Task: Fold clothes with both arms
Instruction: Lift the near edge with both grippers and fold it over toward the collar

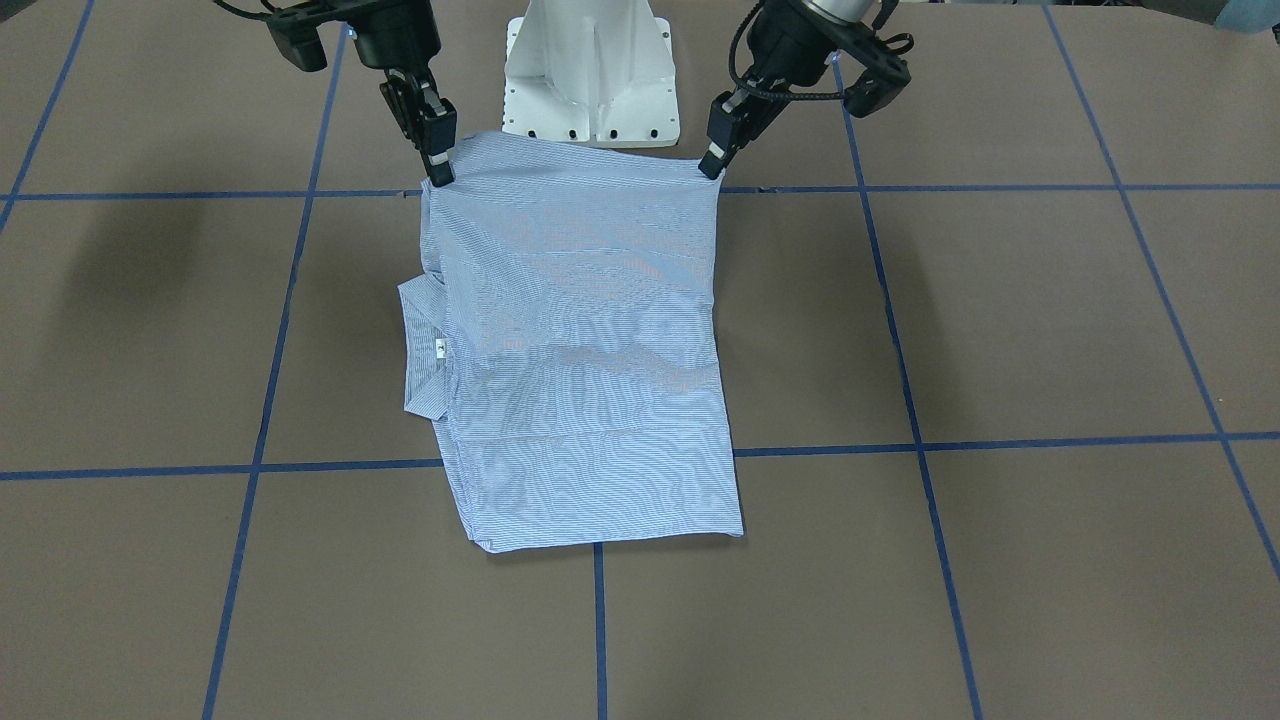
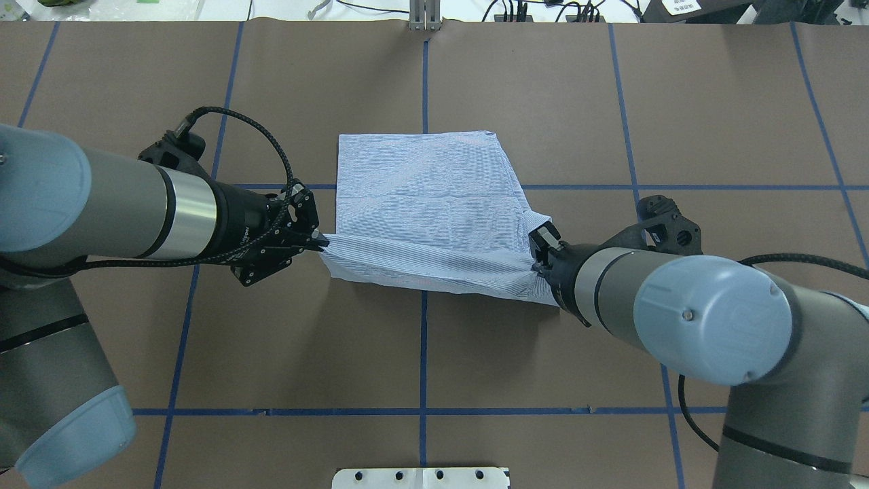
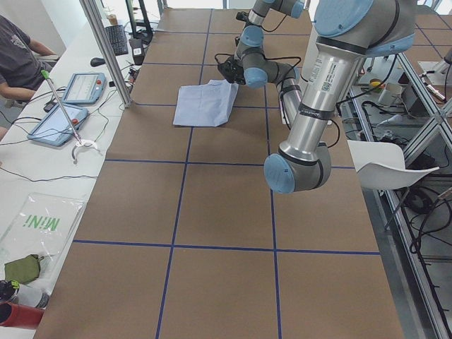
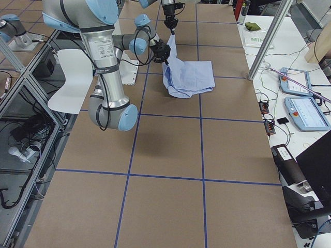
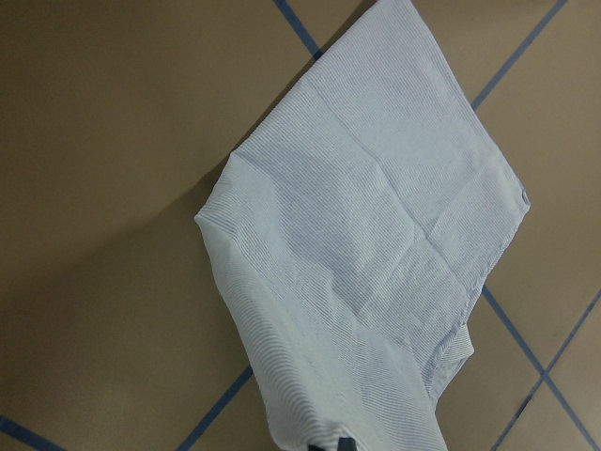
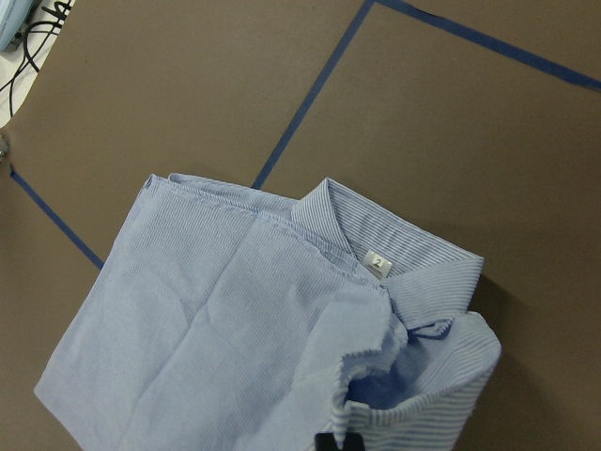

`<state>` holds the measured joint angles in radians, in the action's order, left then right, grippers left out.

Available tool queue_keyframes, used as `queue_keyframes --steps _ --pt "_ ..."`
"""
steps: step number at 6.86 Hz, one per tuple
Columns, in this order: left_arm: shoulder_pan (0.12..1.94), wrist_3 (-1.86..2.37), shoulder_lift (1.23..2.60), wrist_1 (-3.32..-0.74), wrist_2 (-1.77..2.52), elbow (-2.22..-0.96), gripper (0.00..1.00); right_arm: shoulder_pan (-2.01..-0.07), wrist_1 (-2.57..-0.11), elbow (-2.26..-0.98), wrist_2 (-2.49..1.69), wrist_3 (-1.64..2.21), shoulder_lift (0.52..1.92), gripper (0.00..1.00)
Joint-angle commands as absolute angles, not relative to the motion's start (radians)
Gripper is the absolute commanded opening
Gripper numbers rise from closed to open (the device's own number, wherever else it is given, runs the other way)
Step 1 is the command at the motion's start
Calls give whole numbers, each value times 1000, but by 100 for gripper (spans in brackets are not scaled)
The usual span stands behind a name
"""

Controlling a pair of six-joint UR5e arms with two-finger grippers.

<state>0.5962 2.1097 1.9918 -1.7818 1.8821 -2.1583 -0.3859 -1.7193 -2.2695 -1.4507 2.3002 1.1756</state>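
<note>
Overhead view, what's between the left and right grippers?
The striped shirt: its near edge spans the gap, pinched at each end by the left gripper and right gripper, in the overhead view.

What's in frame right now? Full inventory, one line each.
shirt: one, light blue and white stripes, folded at table centre, robot-side edge lifted.
table: one, brown with blue tape grid, under the shirt.
pedestal base: one, white, at the robot's edge of the table, behind the shirt.
tablets: two, light blue cases, on the side bench across from the robot.
person: one, dark grey top, at that bench.
left gripper: one, black, shut on the shirt's lifted corner.
right gripper: one, black, shut on the collar-side corner.
</note>
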Motion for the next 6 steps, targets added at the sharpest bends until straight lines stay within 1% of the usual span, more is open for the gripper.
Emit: queue_keyframes --steps 1,2,3,5,6 --pt "650 2074 2051 -1795 1884 -2058 0 -504 -1712 -2130 -1523 2290 1094 0" --pt "676 2039 2069 -1798 1885 -2015 0 -552 -1692 -2081 -1561 2263 1066 0" --pt "698 2025 2078 -1842 1884 -1961 0 -587 -1663 -2006 -1586 2246 1028 0" --pt "738 1984 2111 -1874 1885 -1869 0 -652 -1573 -1831 -1627 2220 947 0" --pt "748 1976 2130 -1920 1884 -1800 0 -673 -1563 -1750 -1656 2188 901 0"
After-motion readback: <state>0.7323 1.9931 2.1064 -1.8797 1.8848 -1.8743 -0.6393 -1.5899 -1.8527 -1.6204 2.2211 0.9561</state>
